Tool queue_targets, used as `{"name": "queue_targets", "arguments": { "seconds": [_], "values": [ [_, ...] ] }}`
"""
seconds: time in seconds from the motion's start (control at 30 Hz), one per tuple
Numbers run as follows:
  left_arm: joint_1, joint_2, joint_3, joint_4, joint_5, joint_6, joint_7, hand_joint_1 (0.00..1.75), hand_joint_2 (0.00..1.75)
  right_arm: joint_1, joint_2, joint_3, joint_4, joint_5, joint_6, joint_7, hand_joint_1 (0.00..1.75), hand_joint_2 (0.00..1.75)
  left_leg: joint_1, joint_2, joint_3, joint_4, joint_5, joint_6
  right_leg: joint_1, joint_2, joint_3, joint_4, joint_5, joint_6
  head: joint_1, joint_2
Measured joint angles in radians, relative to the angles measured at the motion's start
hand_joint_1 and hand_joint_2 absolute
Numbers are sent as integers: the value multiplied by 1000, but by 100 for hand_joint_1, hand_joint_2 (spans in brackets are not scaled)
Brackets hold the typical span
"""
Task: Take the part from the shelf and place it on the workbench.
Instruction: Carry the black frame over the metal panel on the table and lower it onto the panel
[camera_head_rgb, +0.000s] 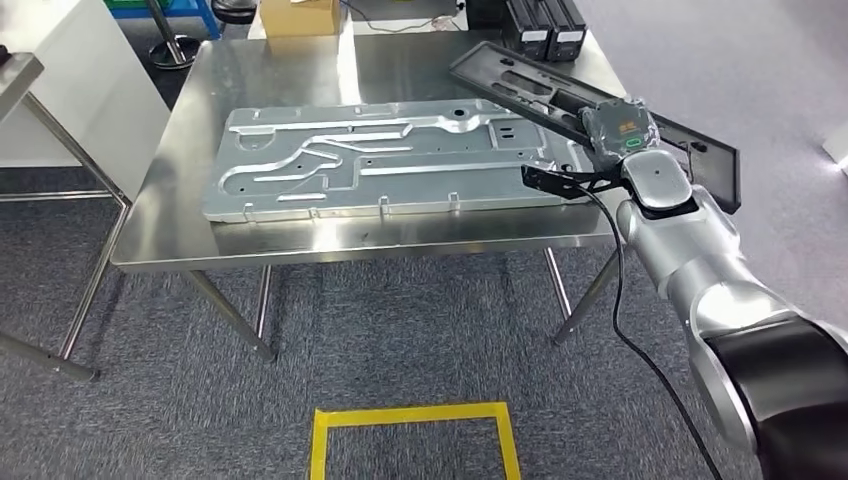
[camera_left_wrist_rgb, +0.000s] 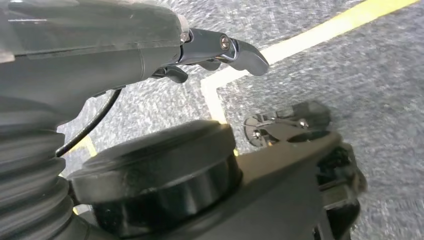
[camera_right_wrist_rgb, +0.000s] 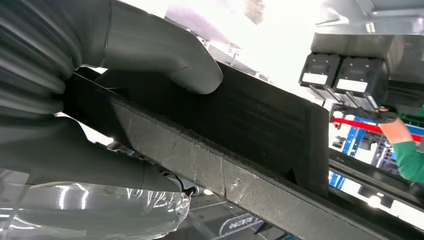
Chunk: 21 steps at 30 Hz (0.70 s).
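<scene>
A long black part (camera_head_rgb: 510, 85) with slots slants over the right side of the steel workbench (camera_head_rgb: 280, 70), its far end toward the back and its near end sticking out past the table's right edge. My right hand (camera_head_rgb: 620, 128) grips it near its middle. Up close, the thick grey thumb (camera_right_wrist_rgb: 165, 55) presses on the part's (camera_right_wrist_rgb: 240, 150) dark foam-like face. A large silver machined plate (camera_head_rgb: 380, 160) lies flat across the workbench, just left of the held part. My left hand (camera_left_wrist_rgb: 235, 50) hangs over the carpet and holds nothing.
Two black boxes (camera_head_rgb: 545, 30) and a cardboard box (camera_head_rgb: 300, 15) stand at the workbench's back edge. A white table (camera_head_rgb: 60, 90) stands to the left. A yellow tape square (camera_head_rgb: 415, 440) marks the carpet in front. A person's green sleeve (camera_right_wrist_rgb: 407, 155) is behind the part.
</scene>
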Motion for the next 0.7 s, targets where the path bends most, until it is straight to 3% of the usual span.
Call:
{"name": "queue_targets", "arguments": {
  "seconds": [0.07, 0.1, 0.2, 0.23, 0.27, 0.33, 0.4, 0.47, 0.57, 0.63, 0.7],
  "values": [
    [0, -3, 0, 0, 0, 0, 0, 0, 175, -15, 8, 10, 5, 4, 18, -2, 175, 175, 5, 0, 5, -13, 9, 5, -2, -2, -5, 13, -11, 11, 1, 0],
    [-1, -4, 0, 0, 0, 1, 0, 0, 175, -24, 14, 16, 7, 7, 26, -2, 175, 175, 8, 2, 8, -20, 13, 8, -3, -2, -19, 45, -32, 16, 3, 0],
    [-1, -6, 0, 0, 0, 1, 1, 0, 175, -39, 30, 32, 15, 15, 46, -3, 175, 175, 10, 5, 10, -23, 16, 11, -12, -4, -105, 231, -119, 31, 5, 0],
    [0, -7, 0, 0, 0, 0, 1, 0, 175, -39, 34, 37, 18, 17, 52, -3, 175, 175, 10, 4, 10, -22, 15, 11, -14, -4, -124, 269, -126, 34, 6, 0],
    [0, -7, 0, 0, 0, 0, 1, 0, 175, -40, 40, 41, 22, 17, 56, -4, 175, 175, 10, 3, 10, -20, 14, 10, -17, -4, -126, 270, -113, 37, 6, 0],
    [0, -9, 0, 0, 0, -1, 2, 0, 175, -44, 51, 48, 27, 17, 58, -6, 175, 175, 11, 1, 10, -12, 8, 4, -22, -7, -75, 158, -44, 39, 6, 0],
    [-1, -10, 0, 0, -1, -2, 3, 0, 175, -52, 60, 52, 29, 17, 58, -7, 175, 175, 9, 0, 7, -3, 0, -5, -19, -9, -17, 38, -3, 34, 5, 0],
    [-1, -11, 0, 1, -1, -2, 4, 0, 175, -57, 66, 56, 32, 16, 57, -7, 175, 175, 7, -1, 3, 0, -3, -14, -12, -9, -3, 7, -6, 22, 4, 0],
    [-1, -11, 0, 1, -4, -3, 6, 0, 175, -62, 74, 60, 38, 15, 56, -6, 175, 175, 9, 0, -1, 11, -14, -30, -16, -8, 3, -2, -6, 2, 4, 0],
    [-1, -11, 0, 1, -5, -3, 4, 0, 175, -69, 78, 61, 40, 13, 55, -5, 175, 175, 12, 0, -39, 89, -50, -39, -19, -8, 12, -9, -11, -11, 2, 0],
    [-4, -11, 0, 1, -6, -5, 0, 0, 175, -70, 78, 61, 42, 12, 55, -5, 175, 175, 14, 0, -108, 220, -94, -43, -17, -7, 22, -10, -23, -18, 1, 0]
  ]
}}
